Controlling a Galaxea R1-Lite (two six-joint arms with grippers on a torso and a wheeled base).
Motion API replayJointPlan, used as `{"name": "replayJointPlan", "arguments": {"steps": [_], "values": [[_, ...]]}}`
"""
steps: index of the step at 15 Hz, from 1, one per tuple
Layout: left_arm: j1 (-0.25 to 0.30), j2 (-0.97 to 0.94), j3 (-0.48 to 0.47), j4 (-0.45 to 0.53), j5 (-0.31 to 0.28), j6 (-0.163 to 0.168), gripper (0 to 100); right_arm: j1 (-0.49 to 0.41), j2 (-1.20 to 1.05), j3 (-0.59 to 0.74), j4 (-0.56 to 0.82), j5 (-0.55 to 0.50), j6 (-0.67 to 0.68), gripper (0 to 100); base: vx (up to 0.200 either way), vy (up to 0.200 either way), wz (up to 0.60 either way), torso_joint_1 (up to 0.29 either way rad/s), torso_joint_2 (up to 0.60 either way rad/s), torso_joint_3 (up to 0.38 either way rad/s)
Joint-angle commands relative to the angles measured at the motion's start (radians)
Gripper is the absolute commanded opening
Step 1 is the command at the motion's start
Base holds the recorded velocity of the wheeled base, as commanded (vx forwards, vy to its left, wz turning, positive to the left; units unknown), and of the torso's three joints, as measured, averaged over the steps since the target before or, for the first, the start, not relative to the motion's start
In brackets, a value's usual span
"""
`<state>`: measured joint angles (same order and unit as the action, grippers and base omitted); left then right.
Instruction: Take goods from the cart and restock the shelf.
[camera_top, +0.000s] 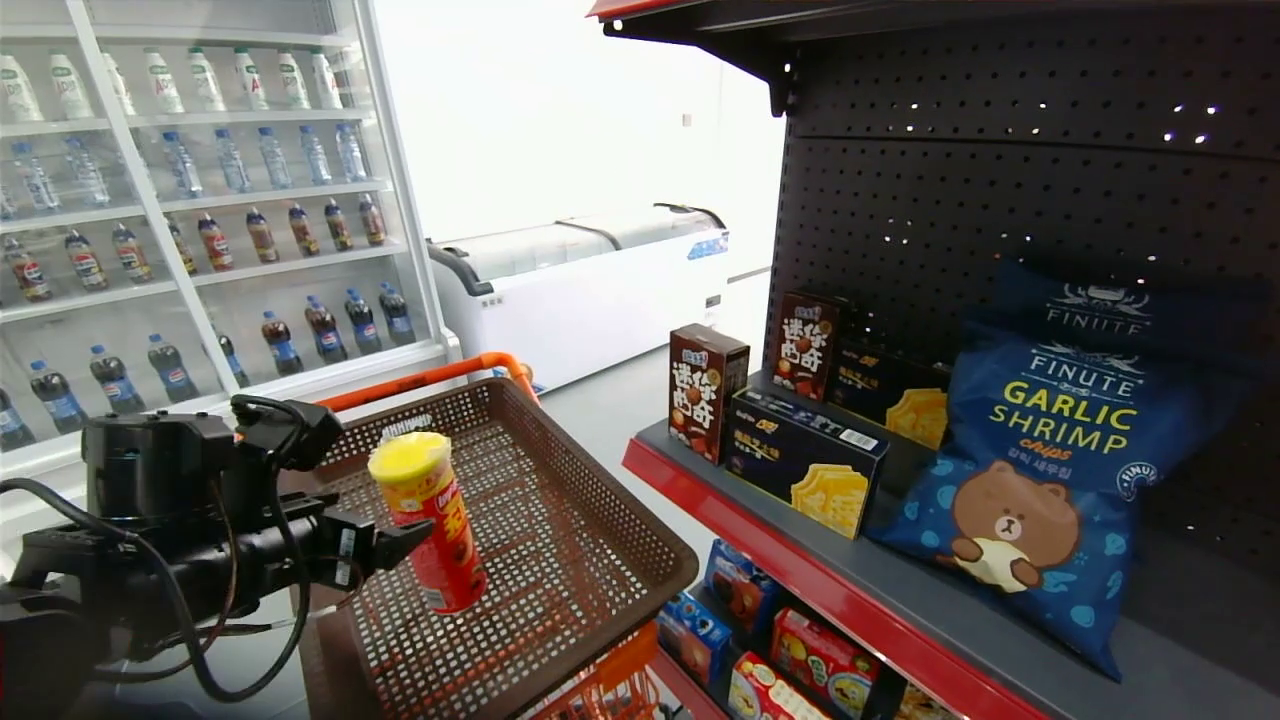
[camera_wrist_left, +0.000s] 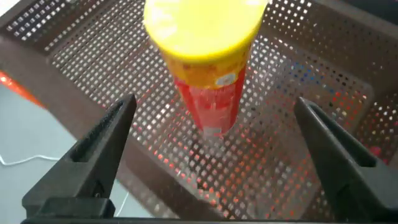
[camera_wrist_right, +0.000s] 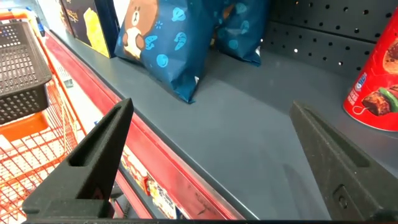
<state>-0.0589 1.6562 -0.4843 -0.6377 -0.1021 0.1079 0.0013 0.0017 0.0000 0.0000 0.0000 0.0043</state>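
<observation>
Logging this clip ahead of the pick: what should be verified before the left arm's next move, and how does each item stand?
1. Left gripper jaws open: ok.
2. Can between the jaws: ok.
3. Can gripped: not ok, jaws clear of it.
4. Can standing in basket: ok.
5. Bare shelf beside blue bag: ok.
6. Right gripper empty, jaws open: ok.

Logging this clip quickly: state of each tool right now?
Left tool: open, empty; yellow-lidded red cylindrical can stands before it.
Right tool: open, empty, over the grey metal shelf.
</observation>
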Motion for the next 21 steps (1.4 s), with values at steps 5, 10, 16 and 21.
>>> {"name": "replayJointPlan", "arguments": {"steps": [5,10,16,21], "values": [[-0.033,0.312,0.067,-0.405,0.075,0.004,100,0.0,0.001,0.0,0.0,0.0,0.0,100,0.0,0.0,0.0,0.0,0.0,0.0],[-0.055,0.47,0.136,-0.688,0.087,0.004,100,-0.001,0.001,0.0,0.0,0.0,0.0,100,0.0,0.0,0.0,0.0,0.0,0.0],[-0.067,0.559,0.107,-0.769,0.121,-0.002,100,0.0,0.001,0.0,0.0,0.0,0.0,100,0.0,0.0,0.0,0.0,0.0,0.0],[-0.065,0.571,0.041,-0.754,0.144,-0.013,0,0.0,0.001,0.0,0.0,0.0,0.0,100,0.0,0.0,0.0,0.0,0.0,0.0]]}}
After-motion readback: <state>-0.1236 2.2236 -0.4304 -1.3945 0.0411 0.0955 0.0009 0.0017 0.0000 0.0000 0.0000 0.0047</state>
